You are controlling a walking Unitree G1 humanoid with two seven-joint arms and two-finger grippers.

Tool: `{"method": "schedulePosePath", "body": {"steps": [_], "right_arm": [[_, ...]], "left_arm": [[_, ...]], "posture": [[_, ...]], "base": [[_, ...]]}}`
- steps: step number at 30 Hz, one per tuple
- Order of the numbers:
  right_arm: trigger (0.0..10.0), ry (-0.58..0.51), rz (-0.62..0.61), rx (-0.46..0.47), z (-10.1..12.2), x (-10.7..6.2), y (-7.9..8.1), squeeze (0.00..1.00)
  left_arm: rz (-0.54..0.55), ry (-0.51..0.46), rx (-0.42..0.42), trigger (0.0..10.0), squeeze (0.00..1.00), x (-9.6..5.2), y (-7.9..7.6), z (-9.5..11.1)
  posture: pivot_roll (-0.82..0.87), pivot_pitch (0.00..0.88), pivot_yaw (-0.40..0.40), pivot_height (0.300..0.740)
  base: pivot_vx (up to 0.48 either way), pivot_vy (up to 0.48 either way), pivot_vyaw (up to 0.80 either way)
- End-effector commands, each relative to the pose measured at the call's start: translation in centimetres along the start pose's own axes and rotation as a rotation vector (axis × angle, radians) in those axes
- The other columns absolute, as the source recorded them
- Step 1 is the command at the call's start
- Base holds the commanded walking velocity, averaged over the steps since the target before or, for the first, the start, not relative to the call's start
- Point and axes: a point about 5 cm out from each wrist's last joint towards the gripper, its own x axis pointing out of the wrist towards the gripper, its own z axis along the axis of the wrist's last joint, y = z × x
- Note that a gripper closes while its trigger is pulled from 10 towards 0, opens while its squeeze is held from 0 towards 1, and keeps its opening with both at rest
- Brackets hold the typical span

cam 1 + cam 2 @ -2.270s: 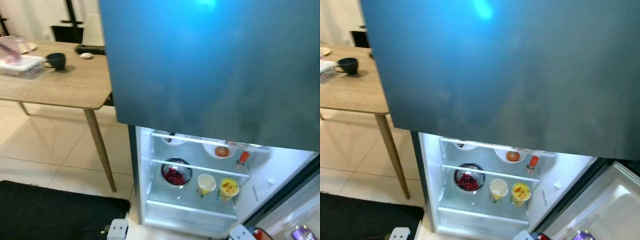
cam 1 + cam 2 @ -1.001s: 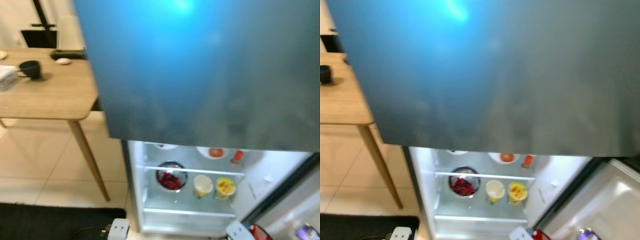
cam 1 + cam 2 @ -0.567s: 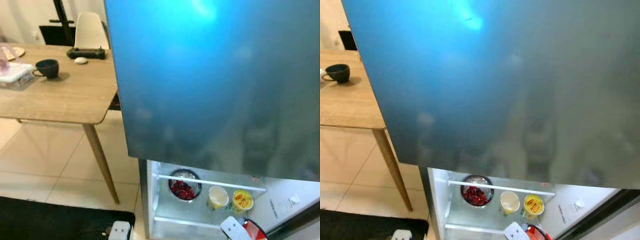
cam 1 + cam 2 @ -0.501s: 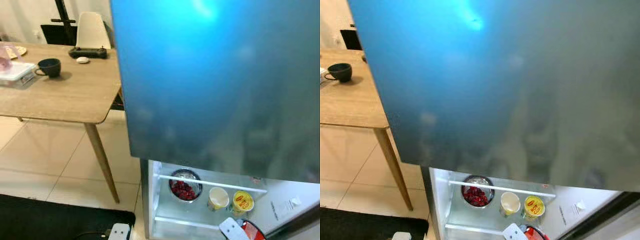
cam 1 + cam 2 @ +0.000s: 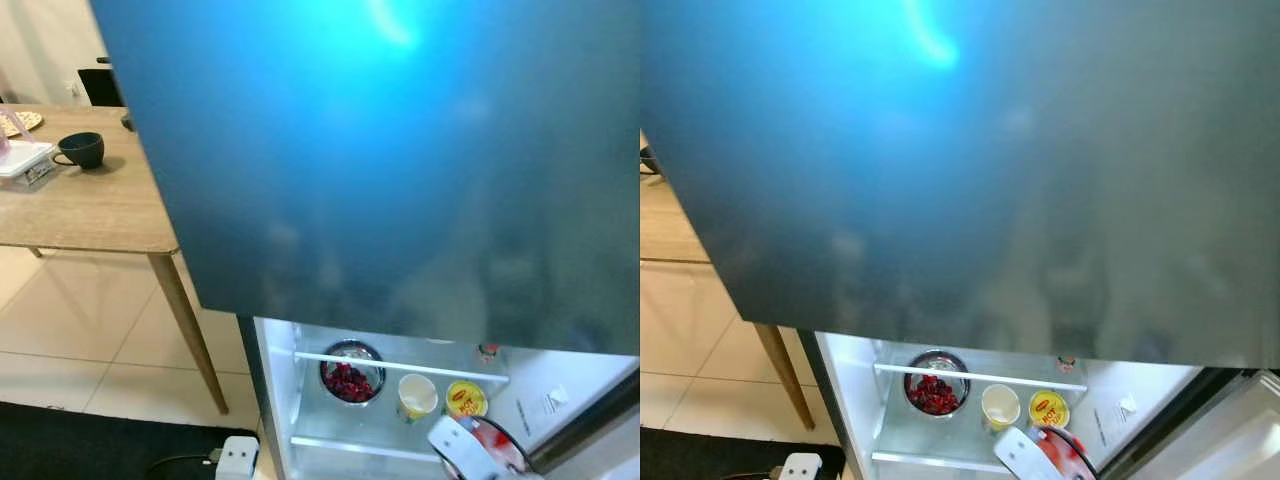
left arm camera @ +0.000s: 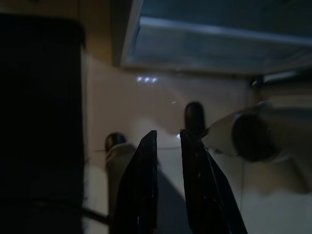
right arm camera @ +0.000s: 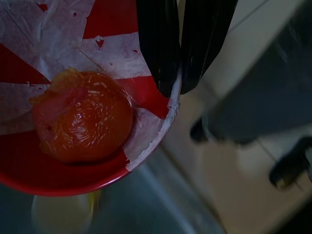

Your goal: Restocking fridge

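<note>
- Your right gripper is pinching the rim of a red and white bowl, with one finger on each side of the rim.
- A round orange-red fruit in clear wrap is sitting inside that bowl.
- You are holding the bowl at the 5 o'clock corner of the head view, just in front of the open fridge.
- On the lit shelf, a bowl of red berries is sitting at 9 o'clock from a pale cup, and a yellow tub is at the cup's 3 o'clock.
- The big blue door is hanging above the shelf.
- Your left gripper is hanging over the floor with its fingers nearly pressed together, pinching nothing.
- A wooden table with a dark mug is standing at 9 o'clock.
</note>
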Motion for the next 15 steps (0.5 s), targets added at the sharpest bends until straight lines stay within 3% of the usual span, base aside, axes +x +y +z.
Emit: {"method": "schedulePosePath", "body": {"steps": [1,3,6,11,15], "right_arm": [[10.0,-0.057,0.015,-0.059,1.5,0.1,-0.4,0.0],[10.0,-0.125,0.047,-0.147,3.9,0.4,-0.5,0.0],[10.0,-0.144,0.049,-0.178,4.8,0.4,-0.6,0.0],[10.0,-0.163,0.063,-0.312,7.4,0.7,-0.8,0.0],[10.0,-0.157,0.08,-0.358,7.8,0.7,-0.8,0.0]], "left_arm": [[-0.012,-0.055,0.003,10.0,0.0,0.2,-0.1,1.0],[-0.044,-0.115,0.037,10.0,0.0,0.4,-0.4,2.4],[-0.055,-0.132,0.061,10.0,0.0,0.5,-0.6,2.8],[-0.134,-0.197,0.293,10.0,0.0,0.7,-1.8,4.5],[-0.156,-0.205,0.378,10.0,0.0,0.7,-2.2,4.8]], "posture": [[-0.09,0.0,-0.049,0.74],[-0.08,0.0,-0.048,0.74],[-0.08,0.0,-0.048,0.74],[-0.08,0.0,-0.05,0.727],[-0.08,0.0,-0.05,0.712]], "base": [[0.0,0.0,0.0],[0.0,0.0,0.0],[0.0,0.0,0.0],[0.0,0.0,0.0],[0.0,0.0,0.0]]}}
